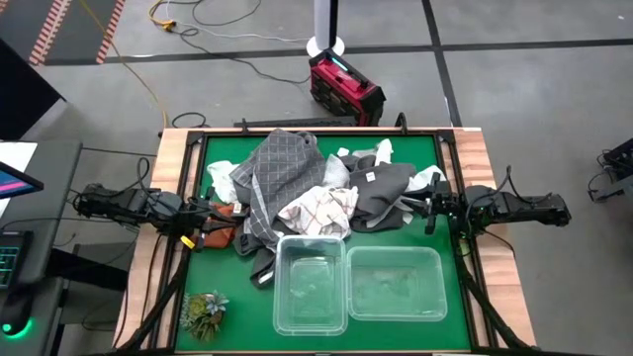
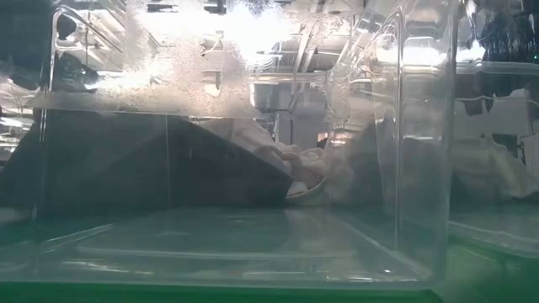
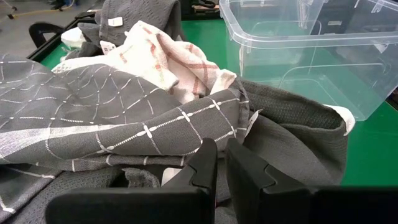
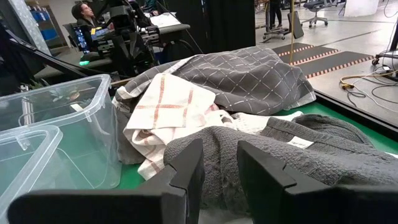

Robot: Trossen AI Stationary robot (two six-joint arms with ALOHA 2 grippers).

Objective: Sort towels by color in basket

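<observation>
1. Sorting looked barely begun. The towels (image 1: 316, 193) lay heaped on the green surface (image 1: 455, 326), between the two sets of jaws.
2. Left gripper (image 3: 221, 163): jaws slightly parted, empty, nosed against the dark grey checked towel (image 3: 112, 112).
3. Right gripper (image 4: 219, 163): jaws apart, empty, just short of a dark grey towel (image 4: 323, 155).
4. Next move, by my guess: close on one towel and lift it clear.
5. Both clear bins (image 1: 309, 287) (image 1: 396, 287), in front of the heap, held nothing.

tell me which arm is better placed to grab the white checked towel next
Either could, but probably the left: its pincer sits at the pile's edge with the white checked towel close ahead. The right pincer faces a dark grey towel first.
</observation>
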